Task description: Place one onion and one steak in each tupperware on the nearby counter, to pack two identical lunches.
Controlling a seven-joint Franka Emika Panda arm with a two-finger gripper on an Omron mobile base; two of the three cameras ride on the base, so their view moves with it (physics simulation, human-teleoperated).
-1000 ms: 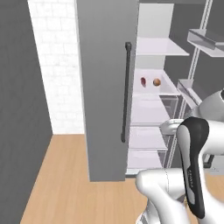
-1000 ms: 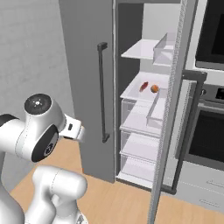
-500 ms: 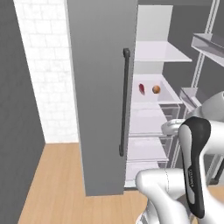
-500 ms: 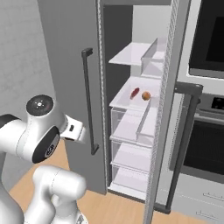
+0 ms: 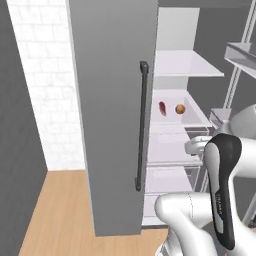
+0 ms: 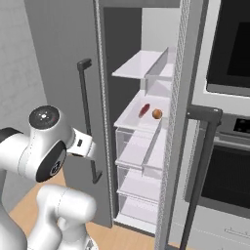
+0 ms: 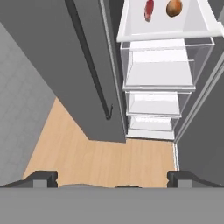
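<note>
The onion (image 5: 180, 109) and the steak (image 5: 162, 108) lie side by side, near each other but apart, on a white shelf (image 5: 192, 120) in the middle of the open refrigerator (image 6: 146, 146). In the left base view the steak sits at nine o'clock of the onion; in the hand view both sit high, the steak at about twelve o'clock and the onion at one. They seem to be stored there as chilled food waiting to be fetched, so both are likely the first pair to pack. No tupperware or counter can be pointed to here.

Below that shelf stand clear drawers (image 7: 157, 65), stacked one under another down to the wood plank floor (image 7: 100, 157). Above it is a further white shelf (image 6: 141, 63). The left refrigerator door (image 5: 112, 115), with its long dark handle (image 5: 141, 125), is closed at nine o'clock of the food, while the right door (image 6: 180, 122) is swung out toward the robot, which leaves the shelves reachable. At three o'clock in the right base view is a dark wall oven (image 6: 229, 49).

The gripper (image 7: 111, 177) has its jaws spread wide and holds nothing; it points down and forward at the refrigerator, well apart from the food. My reading is that the arm is held back and folded while the base lines up for the first reach.
</note>
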